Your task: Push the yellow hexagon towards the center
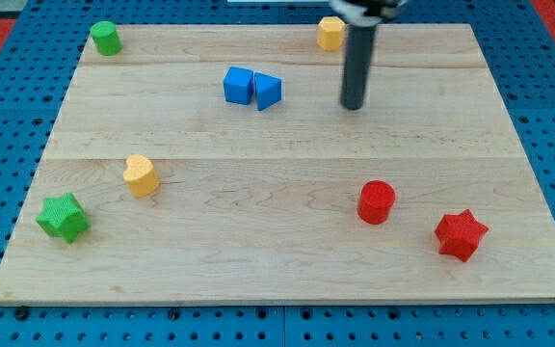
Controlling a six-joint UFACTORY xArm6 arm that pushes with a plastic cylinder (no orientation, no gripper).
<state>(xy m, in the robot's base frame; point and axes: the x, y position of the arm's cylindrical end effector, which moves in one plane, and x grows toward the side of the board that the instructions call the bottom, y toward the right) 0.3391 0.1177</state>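
Observation:
The yellow hexagon [330, 33] sits at the board's top edge, right of the middle. My tip [353, 105] rests on the board below the hexagon and slightly to its right, apart from it. The dark rod rises from the tip to the view's top, passing just right of the hexagon.
A blue cube [238, 85] and a blue triangular block [268, 92] touch left of my tip. A green cylinder [105, 39] is top left. A yellow heart [141, 175] and a green star [64, 217] are at left. A red cylinder [376, 202] and a red star [461, 234] are bottom right on the wooden board [287, 270].

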